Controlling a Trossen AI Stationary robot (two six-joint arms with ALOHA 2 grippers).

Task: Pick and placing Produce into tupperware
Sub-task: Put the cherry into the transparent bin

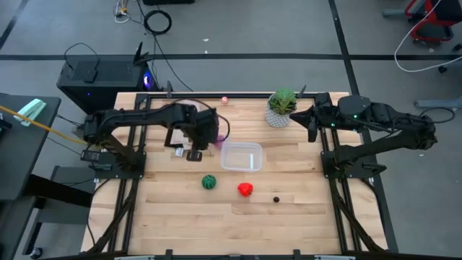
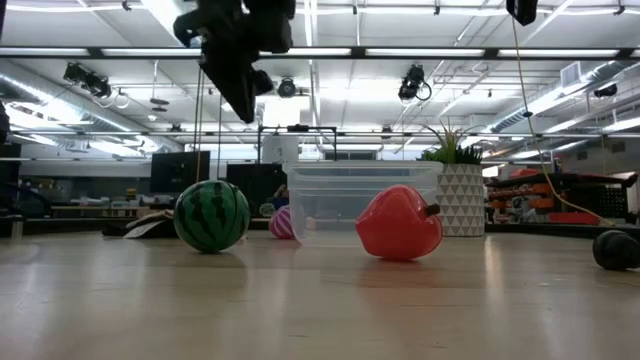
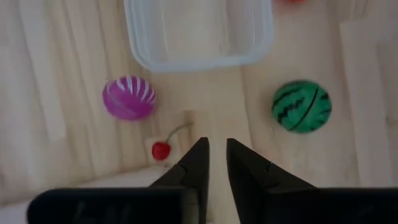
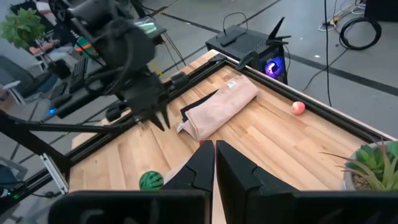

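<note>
My left claw [image 3: 214,155] hovers slightly parted and empty over the cherry [image 3: 161,150] on the surface beside the tub [image 3: 199,31]; it looks light, hard, roll-prone, so I'd pinch its round body.

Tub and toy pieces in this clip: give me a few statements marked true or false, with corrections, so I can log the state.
1. The tub has nothing in it. True.
2. The green striped ball lies inside the tub. False: it lies on the table, outside the tub.
3. The left gripper holds the purple ball. False: nothing sits between its fingers, and the ball rests on the table beside the tub.
4. The red piece is on the table, apart from the tub. True.
5. The right gripper is shut, waiting near the potted plant. True.
</note>
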